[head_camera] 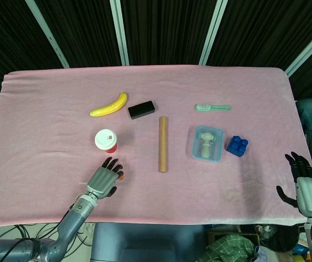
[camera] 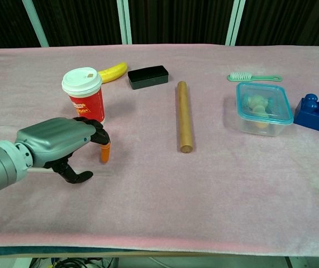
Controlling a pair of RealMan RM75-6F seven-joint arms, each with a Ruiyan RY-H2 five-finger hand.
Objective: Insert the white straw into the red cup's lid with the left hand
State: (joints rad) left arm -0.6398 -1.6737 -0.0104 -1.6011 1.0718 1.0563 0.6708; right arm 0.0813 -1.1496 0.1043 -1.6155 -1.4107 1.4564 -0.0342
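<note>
Left robot hand [camera: 64, 146] is down at table level, open and empty right over the white straw [head_camera: 82, 183], which lies flat, left-to-right, on the worktop [camera: 204, 184], just in front of the upright red cup [camera: 84, 95].

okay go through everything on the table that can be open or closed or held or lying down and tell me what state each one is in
red cup: upright, white lid on, no straw in it
white straw: lying flat on the cloth, mostly hidden under the left hand
left hand: fingers curled down over the straw; grip cannot be confirmed
right hand: open, holding nothing
clear container: lid on, something pale inside
wooden rolling pin: lying flat
banana: unpeeled, lying flat
</note>
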